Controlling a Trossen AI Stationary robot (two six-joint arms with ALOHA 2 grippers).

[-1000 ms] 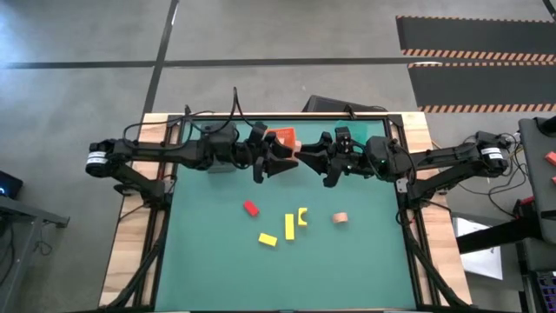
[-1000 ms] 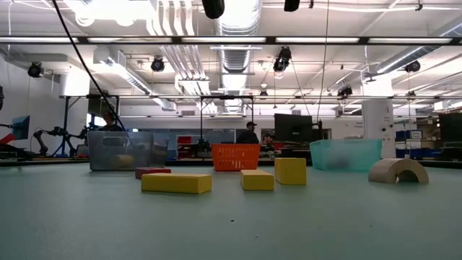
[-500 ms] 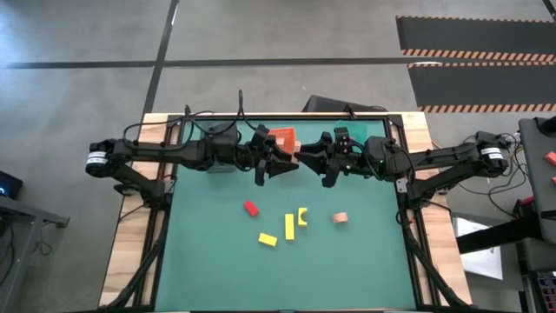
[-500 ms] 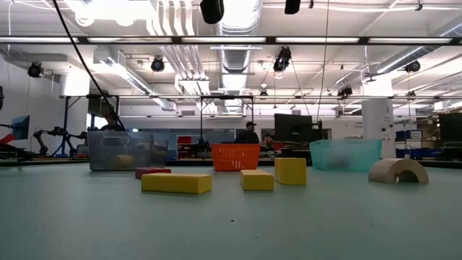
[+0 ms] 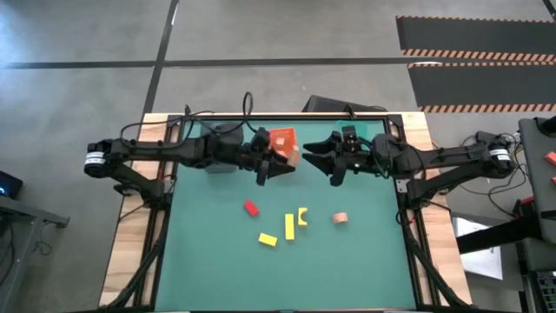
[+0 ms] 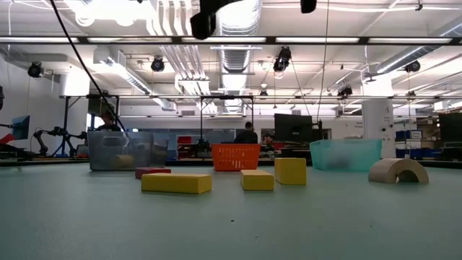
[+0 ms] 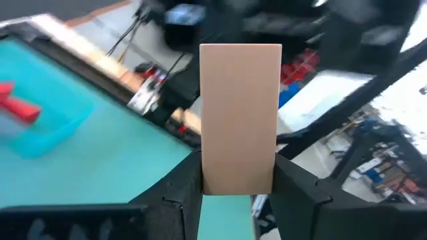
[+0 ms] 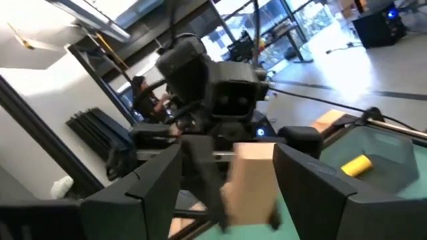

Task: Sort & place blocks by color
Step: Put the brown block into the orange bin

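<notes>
I can read no writing or brand on anything here. My left gripper (image 7: 237, 190) has its fingers (image 7: 177, 193) pinched on a tan block (image 7: 240, 117), standing upright between them, up at 12 o'clock over the table (image 5: 365, 261) beside the orange tray (image 5: 282, 138). My right gripper (image 5: 314, 155) faces it with fingers (image 8: 150, 183) part open, drawn back to the right, clear of that block, gripping nothing, while the other blocks (image 5: 289, 227) lie mid-table.

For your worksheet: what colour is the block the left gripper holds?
Pale pinkish-tan block; the left wrist view shows it best.
</notes>
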